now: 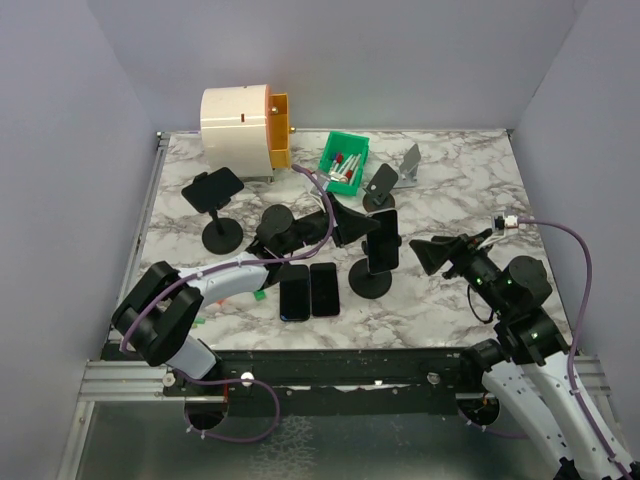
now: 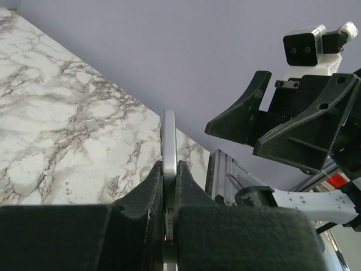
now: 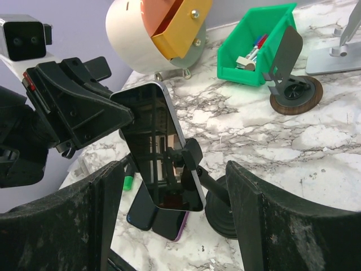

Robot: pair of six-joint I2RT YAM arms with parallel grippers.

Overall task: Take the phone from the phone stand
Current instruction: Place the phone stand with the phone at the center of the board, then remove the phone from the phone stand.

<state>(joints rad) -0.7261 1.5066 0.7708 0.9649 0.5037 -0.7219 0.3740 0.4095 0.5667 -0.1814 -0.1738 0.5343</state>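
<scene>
Spread wide and grasping nothing, the right gripper [image 1: 430,256] is hovering near the phone [image 3: 161,144], which is sitting tilted in the phone stand [image 3: 221,213] midway along the bench [image 1: 480,190], toward its near edge. The left gripper [image 2: 169,167] is clenching the phone's thin side edge.

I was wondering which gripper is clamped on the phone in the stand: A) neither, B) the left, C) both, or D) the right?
B: the left gripper is pinched shut on the edge of the phone in the stand, while the right gripper is open and apart from it.
</scene>
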